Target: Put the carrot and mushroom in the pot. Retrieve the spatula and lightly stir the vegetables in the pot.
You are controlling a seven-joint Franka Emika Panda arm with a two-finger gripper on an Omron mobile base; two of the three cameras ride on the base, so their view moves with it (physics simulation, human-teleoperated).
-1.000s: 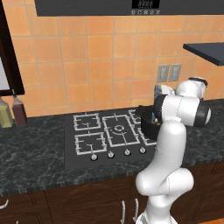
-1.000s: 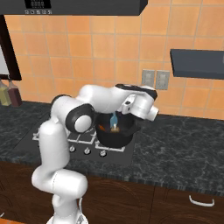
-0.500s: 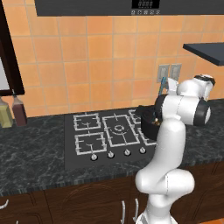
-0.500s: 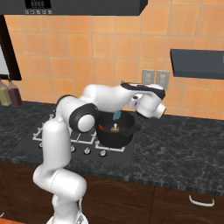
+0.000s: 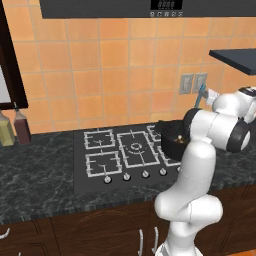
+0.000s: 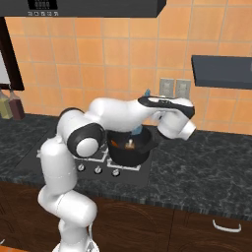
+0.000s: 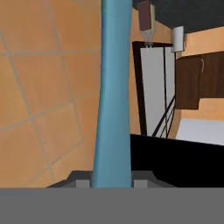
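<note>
Light-blue spatula (image 7: 113, 92) runs up the middle of the hand view, its slim handle rising straight from between the two dark fingers (image 7: 78, 179). They sit closed in against it on either side, no gap showing, so the grip is on the spatula.

Left to right across the left base view:
- Two bottles (image 5: 14, 128), one yellowish and one dark red-brown, stand at the far left of the dark speckled surface (image 5: 40, 175), against the orange tile wall.
- Black cooktop (image 5: 120, 155) with pale burner grates at centre; a row of knobs along its front edge.
- The pot (image 5: 172, 140), dark and round, sits on the right-hand burner, partly behind the white arm.
- The gripper (image 5: 207, 96) is raised up and to the right of the pot, near the wall outlet, with the spatula sticking up from it at a tilt.

Right base view: the pot (image 6: 129, 149) is open-topped, an orange piece, the carrot (image 6: 114, 143), and a small pale bit lying inside. A tip of blue shows above the forearm. Whether the pale bit is the mushroom I cannot tell.
</note>
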